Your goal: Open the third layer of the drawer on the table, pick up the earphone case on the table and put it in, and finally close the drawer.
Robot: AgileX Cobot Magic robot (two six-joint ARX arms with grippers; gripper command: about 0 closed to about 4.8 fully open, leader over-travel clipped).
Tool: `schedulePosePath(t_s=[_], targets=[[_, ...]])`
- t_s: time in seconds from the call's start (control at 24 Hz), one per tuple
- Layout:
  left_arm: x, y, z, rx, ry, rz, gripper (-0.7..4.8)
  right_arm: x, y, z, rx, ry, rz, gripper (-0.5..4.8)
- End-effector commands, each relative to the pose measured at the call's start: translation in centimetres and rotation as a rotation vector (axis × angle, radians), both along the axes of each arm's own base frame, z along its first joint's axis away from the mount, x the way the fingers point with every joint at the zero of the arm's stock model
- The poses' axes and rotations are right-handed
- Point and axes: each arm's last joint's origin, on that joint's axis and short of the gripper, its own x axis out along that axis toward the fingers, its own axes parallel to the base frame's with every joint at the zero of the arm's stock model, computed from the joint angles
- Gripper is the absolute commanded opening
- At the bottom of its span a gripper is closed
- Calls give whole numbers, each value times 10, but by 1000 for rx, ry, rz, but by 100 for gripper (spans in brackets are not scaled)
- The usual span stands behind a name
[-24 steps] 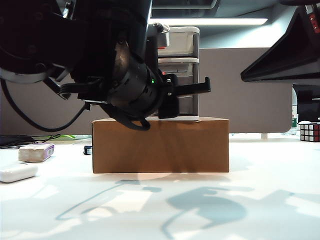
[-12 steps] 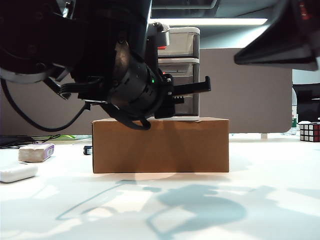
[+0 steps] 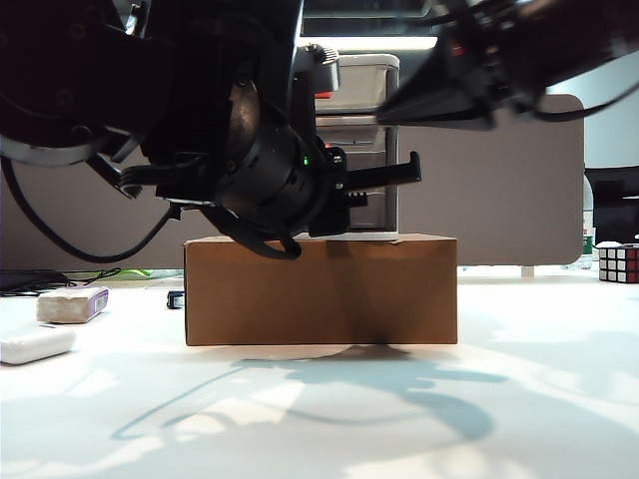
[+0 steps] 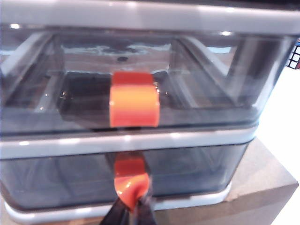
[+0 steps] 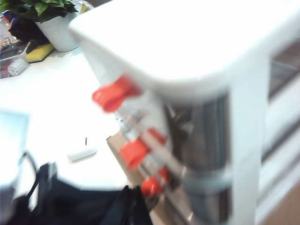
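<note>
The drawer (image 3: pixel 354 145) stands on a brown box (image 3: pixel 320 289) in the middle of the bench (image 3: pixel 519 399), toward its far side. It has a white frame and three smoky-grey trays, each with a red-orange tag. In the left wrist view the third layer (image 4: pixel 126 187) sits flush in the frame just above the box top, and the left hand (image 4: pixel 131 212) has its two dark fingertips (image 4: pixel 115 216) pinched shut on that layer's tag (image 4: pixel 131 180). The tag of the layer above (image 4: pixel 134 101) hangs free.

In the exterior view the left arm fills the upper left, very near the camera. Its round black wrist points right toward the drawer front, and one black finger (image 3: pixel 384 175) sticks out level at the height of the lower layers.

The right arm comes in from the upper right, blurred, its dark tapered end (image 3: pixel 439 95) aimed left at the top of the drawer. The right wrist view, also blurred, looks along the drawer's front corner, with the three tags stacked one below another. The right hand (image 5: pixel 129 206) shows only as dark fingers lying close together, holding nothing.

The case (image 3: pixel 35 345) lies flat on the bench at the near left edge, well apart from the box. Behind it lies a greyish block (image 3: pixel 72 304) with a purple edge. A puzzle cube (image 3: pixel 618 263) stands at the far right.
</note>
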Motion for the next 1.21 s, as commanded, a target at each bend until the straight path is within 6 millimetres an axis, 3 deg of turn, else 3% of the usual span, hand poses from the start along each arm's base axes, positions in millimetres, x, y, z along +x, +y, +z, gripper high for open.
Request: schedulePosePath(t_s=[0.04,0.54,1.21], targets=[[0,-1,3,-18,-11,5,-6,14,7,4,5,-9,12,-5],[-9,-6,3,-24,-10,25,-6,24,11,7,-4,-40,0,-5],[-68,-4,-21,-22,38,15,-6,25,11,7,-8,-46,-25,-5]])
